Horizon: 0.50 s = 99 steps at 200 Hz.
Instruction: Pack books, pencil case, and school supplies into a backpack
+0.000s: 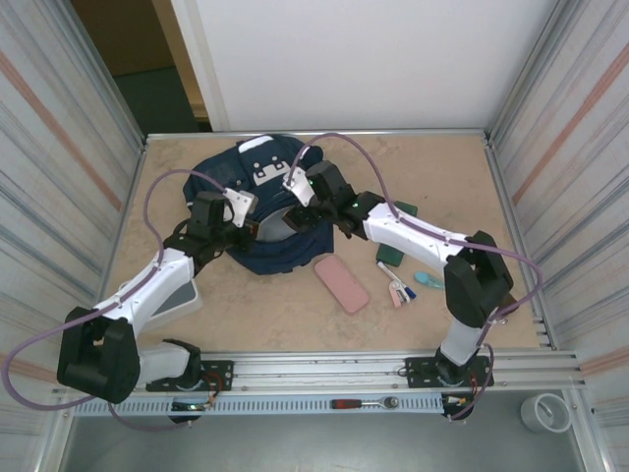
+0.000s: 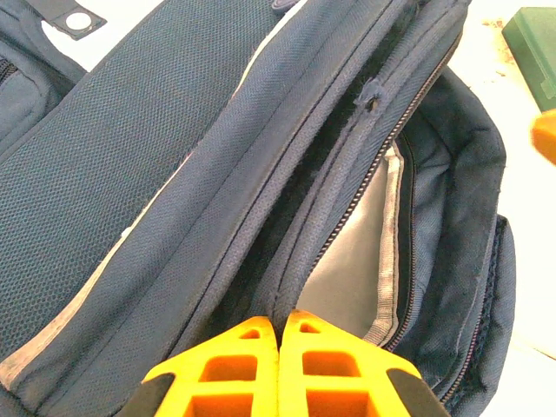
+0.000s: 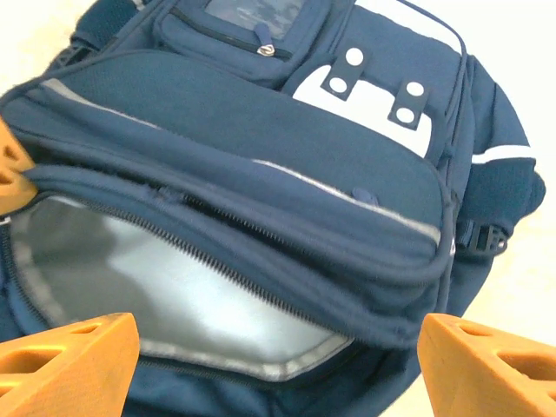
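The navy backpack (image 1: 263, 162) lies at the back left of the table, its main compartment unzipped and showing grey lining (image 3: 130, 278). My left gripper (image 2: 280, 323) is shut on the fabric edge beside the zipper, holding the mouth up. My right gripper (image 3: 278, 352) hangs open just above the opening, nothing between its fingers (image 3: 69, 365). A pink pencil case (image 1: 341, 283) lies on the table in front of the backpack. White-and-pink pens (image 1: 393, 285) and a light-blue piece (image 1: 428, 281) lie to its right. A dark green flat block (image 1: 401, 228) is partly under my right forearm; I cannot tell whether it is the books.
A white container (image 1: 185, 295) sits under my left forearm. A red-handled tool (image 1: 362, 403) lies on the front rail and a roll of tape (image 1: 546, 413) sits at the near right. Ribbed walls close in both sides.
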### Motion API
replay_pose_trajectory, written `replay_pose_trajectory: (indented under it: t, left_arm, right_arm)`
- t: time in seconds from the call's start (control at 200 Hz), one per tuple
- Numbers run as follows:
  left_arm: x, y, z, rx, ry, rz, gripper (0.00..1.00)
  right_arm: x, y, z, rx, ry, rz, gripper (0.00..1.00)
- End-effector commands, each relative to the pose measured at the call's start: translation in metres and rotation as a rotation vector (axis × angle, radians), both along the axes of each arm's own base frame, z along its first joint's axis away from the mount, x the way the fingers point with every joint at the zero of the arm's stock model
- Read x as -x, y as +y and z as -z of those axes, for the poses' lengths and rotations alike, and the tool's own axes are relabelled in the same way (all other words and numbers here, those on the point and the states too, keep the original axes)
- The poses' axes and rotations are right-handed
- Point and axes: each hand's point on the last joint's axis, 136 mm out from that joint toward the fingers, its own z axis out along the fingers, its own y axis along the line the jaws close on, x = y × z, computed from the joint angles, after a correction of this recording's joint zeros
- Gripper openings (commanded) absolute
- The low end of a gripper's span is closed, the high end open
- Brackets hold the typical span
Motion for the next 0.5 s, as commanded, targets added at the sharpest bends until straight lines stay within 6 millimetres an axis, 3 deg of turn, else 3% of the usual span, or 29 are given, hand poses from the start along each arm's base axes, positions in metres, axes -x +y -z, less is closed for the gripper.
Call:
replay_pose_trajectory:
  t: [0.0,0.115,0.2,0.356,0.426,0.491]
  left_arm:
    - [-0.007,-0.007,-0.036,0.051,-0.113,0.036,0.00]
    - [-0.008,-0.008,-0.034,0.054,-0.106,0.036,0.00]
    - [-0.008,-0.008,-0.034,0.059,-0.104,0.033,0.00]
    - [-0.006,-0.005,-0.030,0.066,-0.069,0.002,0.00]
    - [-0.003,-0.003,-0.030,0.088,-0.038,-0.036,0.00]
    - [0.003,0.002,-0.029,0.113,-0.011,-0.082,0.11]
  right_arm:
    - [-0.013,0.012,-0.002,0.067,-0.074,-0.067,0.81]
    - [-0.021,0.024,0.009,0.065,-0.059,-0.106,0.77]
    - [-0.024,0.030,0.016,0.051,-0.041,-0.124,0.68]
    - [-0.021,0.043,0.015,0.014,-0.006,-0.154,0.38]
    - [-0.021,0.043,0.014,0.009,0.005,-0.144,0.30]
    - [-0.019,0.043,0.011,-0.016,0.020,-0.133,0.17]
